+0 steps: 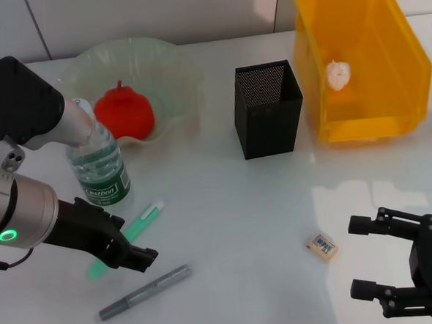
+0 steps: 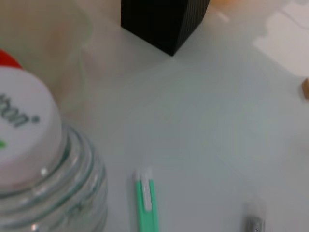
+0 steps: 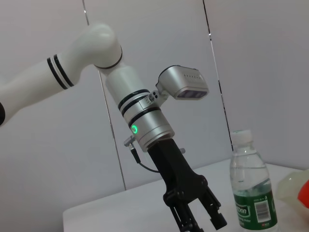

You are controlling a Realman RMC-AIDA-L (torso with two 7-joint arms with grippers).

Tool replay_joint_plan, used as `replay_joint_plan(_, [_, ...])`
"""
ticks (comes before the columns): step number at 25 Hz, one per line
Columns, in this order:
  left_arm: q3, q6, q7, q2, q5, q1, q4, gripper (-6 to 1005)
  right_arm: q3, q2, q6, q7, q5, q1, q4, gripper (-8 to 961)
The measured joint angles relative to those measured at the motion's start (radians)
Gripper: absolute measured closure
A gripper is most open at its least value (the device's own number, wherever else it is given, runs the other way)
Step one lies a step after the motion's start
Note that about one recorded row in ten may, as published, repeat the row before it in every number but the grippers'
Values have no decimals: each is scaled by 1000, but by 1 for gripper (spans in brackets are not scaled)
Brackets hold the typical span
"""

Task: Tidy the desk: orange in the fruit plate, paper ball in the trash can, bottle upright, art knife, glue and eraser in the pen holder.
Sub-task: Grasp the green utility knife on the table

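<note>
The orange rests in the pale-green fruit plate. In front of the plate the bottle stands upright, its white cap close under the left wrist camera. The paper ball lies inside the yellow trash can. The black mesh pen holder stands mid-table. A green art knife and a grey glue stick lie on the table at the front left. My left gripper hovers open over the knife's lower half. The eraser lies just left of my open right gripper.
The bottle stands close to my left arm's forearm. White table surface stretches between the pen holder, the eraser and the knife. A white wall rises behind the table. The right wrist view shows my left gripper beside the bottle.
</note>
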Motion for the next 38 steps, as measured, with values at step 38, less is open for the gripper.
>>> replay_joint_plan(38, [40, -5, -59, -3, 156, -74, -85, 421, 0, -1, 67, 7, -43, 77, 38, 120])
